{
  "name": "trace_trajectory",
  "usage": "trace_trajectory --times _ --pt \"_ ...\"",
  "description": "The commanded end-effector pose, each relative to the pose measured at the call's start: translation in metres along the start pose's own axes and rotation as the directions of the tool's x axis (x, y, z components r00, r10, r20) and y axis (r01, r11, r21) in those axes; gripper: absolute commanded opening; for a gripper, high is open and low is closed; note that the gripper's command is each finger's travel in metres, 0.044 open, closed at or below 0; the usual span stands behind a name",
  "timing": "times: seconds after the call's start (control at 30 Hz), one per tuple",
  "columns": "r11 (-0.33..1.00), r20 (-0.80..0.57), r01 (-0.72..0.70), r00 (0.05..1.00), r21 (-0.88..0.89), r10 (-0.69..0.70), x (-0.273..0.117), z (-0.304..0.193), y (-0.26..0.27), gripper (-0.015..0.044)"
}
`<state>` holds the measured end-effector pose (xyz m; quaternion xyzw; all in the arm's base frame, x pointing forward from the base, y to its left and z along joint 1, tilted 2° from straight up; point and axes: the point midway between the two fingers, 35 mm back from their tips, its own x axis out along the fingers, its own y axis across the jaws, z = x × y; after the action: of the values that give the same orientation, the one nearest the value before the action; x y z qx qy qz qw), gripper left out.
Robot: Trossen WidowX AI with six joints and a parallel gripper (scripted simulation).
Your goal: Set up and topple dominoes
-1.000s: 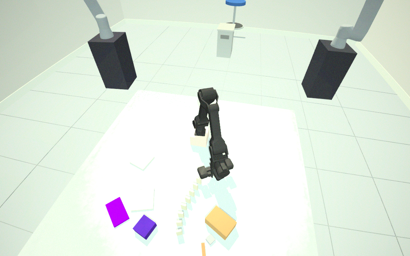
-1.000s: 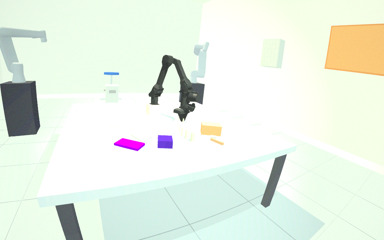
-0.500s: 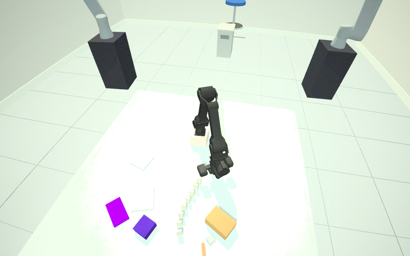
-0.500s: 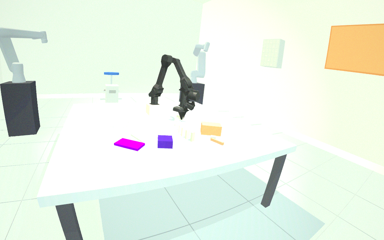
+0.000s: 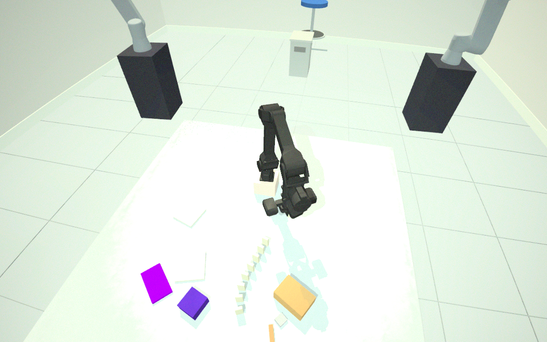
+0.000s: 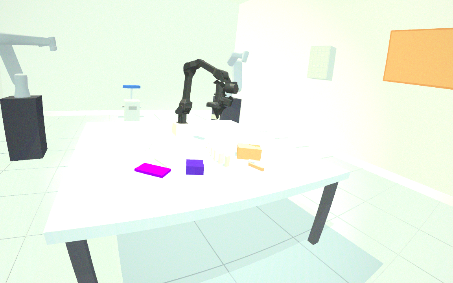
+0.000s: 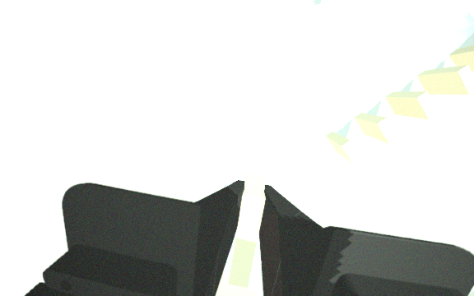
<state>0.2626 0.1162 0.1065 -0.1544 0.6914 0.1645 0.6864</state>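
Pale domino [image 7: 254, 186] clamped between jaws [image 6: 216, 118], raised above table [image 6: 199, 204], apart from standing row [image 5: 250, 267] [image 7: 406, 106].

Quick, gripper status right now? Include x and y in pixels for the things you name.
Gripper [image 5: 281, 214] [image 6: 216, 118] [image 7: 253, 191]: closed on a pale domino [image 7: 254, 187], held up off the table.

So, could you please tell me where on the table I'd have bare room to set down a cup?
There looks to be room right of the orange block, toward the table's right edge in the top view. It is crowded between that block and the purple block, where the domino row stands.
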Motion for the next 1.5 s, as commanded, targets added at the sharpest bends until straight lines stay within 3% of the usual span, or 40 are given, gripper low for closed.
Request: trace_trajectory --times 0.0,0.17,0.37,0.83,1.47 --pt "1.0 -0.007 -0.003 1.0 0.023 0.003 -0.007 0.0 0.001 0.003" --pt "0.935 -0.003 -0.004 1.0 0.355 0.005 -0.011 0.038 0.023 0.003" --pt "0.709 0.001 -0.006 1.0 0.705 0.009 -0.009 0.082 0.058 0.003" --pt "0.707 0.012 -0.008 1.0 0.707 -0.002 -0.006 0.085 0.059 0.003" --pt "0.839 0.363 0.018 0.896 0.544 -0.255 0.042 0.141 0.068 0.003"
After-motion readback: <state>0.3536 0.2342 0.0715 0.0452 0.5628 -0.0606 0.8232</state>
